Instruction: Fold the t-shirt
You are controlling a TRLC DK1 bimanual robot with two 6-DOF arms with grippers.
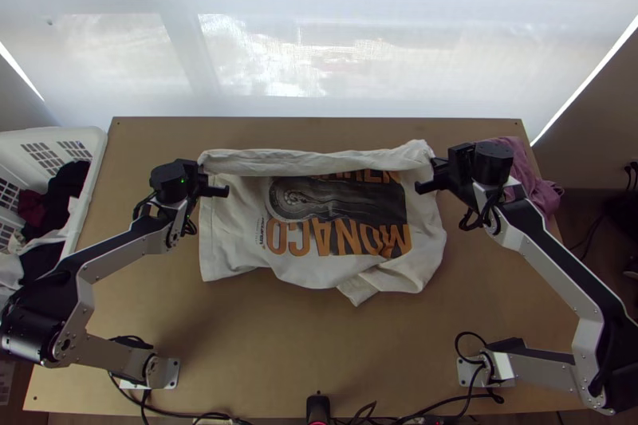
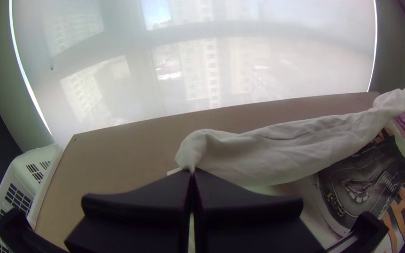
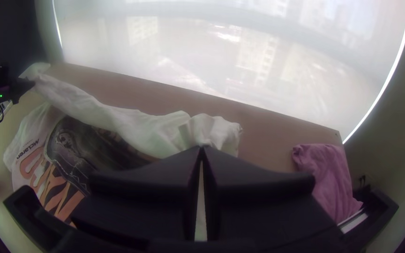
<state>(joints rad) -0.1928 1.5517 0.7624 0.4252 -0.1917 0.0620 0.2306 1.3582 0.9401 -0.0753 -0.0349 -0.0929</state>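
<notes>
T-shirt (image 1: 231, 238) on wooden table (image 1: 271, 345), print showing | left gripper (image 2: 191, 171), right gripper (image 3: 202, 147): each pinching a far corner | far edge held up between them — presumably so it folds over evenly

Your T-shirt (image 1: 227, 226) is showing matt, creased cloth; the surface (image 1: 279, 353) beneath it, smooth wood. Left of the T-shirt, the basket (image 1: 93, 139) is showing smooth plastic; right of it, the purple cloth (image 1: 544, 192) is looking matt. Your left pincer (image 1: 212, 178) and right pincer (image 1: 426, 174) are looking matt beside the T-shirt.
</notes>
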